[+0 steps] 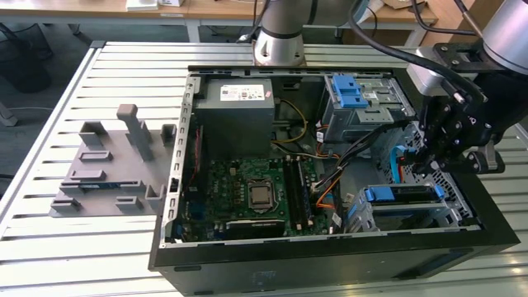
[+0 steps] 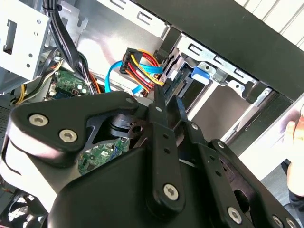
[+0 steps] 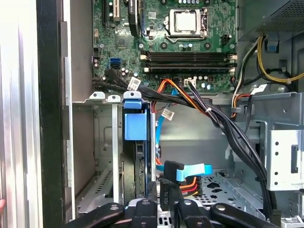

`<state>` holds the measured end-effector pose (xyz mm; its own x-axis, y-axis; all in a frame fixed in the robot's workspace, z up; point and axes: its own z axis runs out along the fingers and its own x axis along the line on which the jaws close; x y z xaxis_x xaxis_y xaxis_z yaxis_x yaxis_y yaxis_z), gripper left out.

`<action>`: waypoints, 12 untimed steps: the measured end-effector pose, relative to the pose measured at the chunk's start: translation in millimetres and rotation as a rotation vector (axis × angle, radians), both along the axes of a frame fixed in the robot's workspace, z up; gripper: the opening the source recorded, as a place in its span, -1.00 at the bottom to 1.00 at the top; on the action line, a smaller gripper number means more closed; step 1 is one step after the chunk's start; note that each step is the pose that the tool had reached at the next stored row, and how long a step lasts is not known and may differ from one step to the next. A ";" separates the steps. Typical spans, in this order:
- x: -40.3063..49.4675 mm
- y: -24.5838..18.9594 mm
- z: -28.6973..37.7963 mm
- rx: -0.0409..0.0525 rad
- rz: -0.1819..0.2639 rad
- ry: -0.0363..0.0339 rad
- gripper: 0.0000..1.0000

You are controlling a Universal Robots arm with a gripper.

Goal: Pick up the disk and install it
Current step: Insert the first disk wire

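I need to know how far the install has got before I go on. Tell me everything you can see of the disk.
The disk sits in the drive bay at the case's front corner, on the exterior view's right. Its blue plastic carrier handle faces up; in the first wrist view the disk stands on edge between the bay's silver metal walls, dark body below the handle. The gripper hangs just above it. Whether it is fully seated, I cannot tell.

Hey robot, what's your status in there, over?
Gripper at the drive bay, inside the computer case. Disk in blue carrier slotted in bay. Loose cables close beside it.
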<state>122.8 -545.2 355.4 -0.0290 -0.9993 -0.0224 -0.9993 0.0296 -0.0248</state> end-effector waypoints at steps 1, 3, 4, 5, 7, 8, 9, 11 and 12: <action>0.0 0.0 -0.7 -0.0022 0.000 0.0000 -0.50; 0.0 0.2 -2.0 -0.0036 0.000 0.0000 -0.50; 0.0 0.4 -2.6 -0.0037 0.000 0.0000 -0.50; 0.0 0.6 -3.1 -0.0037 0.000 0.0000 -0.50; 0.0 0.9 -4.3 -0.0037 0.000 0.0000 -0.50; 0.0 0.9 -4.9 -0.0036 0.000 0.0000 -0.50; 0.0 0.9 -5.0 -0.0036 0.000 0.0000 -0.50; -0.1 1.0 -4.6 -0.0037 0.000 -0.0005 -0.50; -0.1 1.1 -4.1 -0.0037 0.000 -0.0005 -0.50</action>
<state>122.7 -544.2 351.4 -0.0291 -0.9994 -0.0187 -0.9992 0.0296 -0.0254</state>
